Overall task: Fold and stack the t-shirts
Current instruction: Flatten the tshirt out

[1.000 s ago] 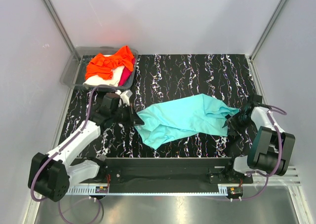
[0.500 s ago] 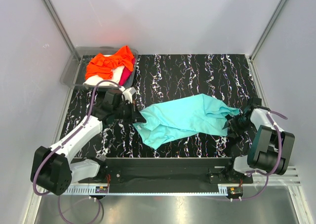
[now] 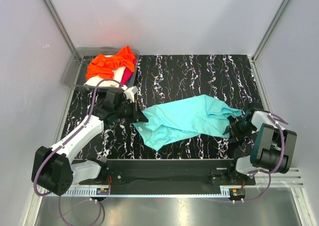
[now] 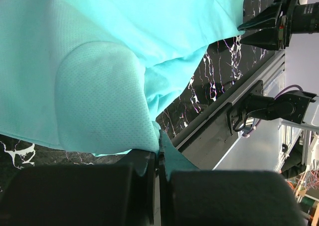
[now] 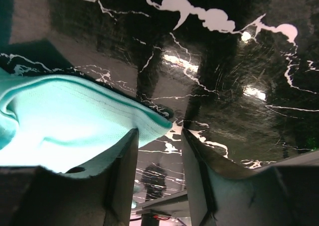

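White-walled cell, black marble tabletop [image 3: 199, 71]. Grey tray [image 3: 70, 71] sits in the far-left corner, with the orange shirt [image 3: 110, 64] heaped over the cream shirt [image 3: 117, 79] and magenta shirt [image 3: 128, 75].

Turquoise shirt [image 3: 187, 117] lies crumpled mid-tabletop between the two arms, well apart from the tray.

Left fingers [image 4: 142, 173] are pressed together on its left edge, with a thin ridge of cloth pinched between them. Right fingers [image 5: 197, 161] are apart, low over the tabletop at its right end. The cloth corner lies just off one fingertip and pokes partly into the gap, but nothing is gripped.

My read: the step is getting both ends in hand to stretch it flat.

- Run the right side further in so the edge is fully in the gap before closing.
- Then pull apart evenly and low so the left pinch doesn't slip.
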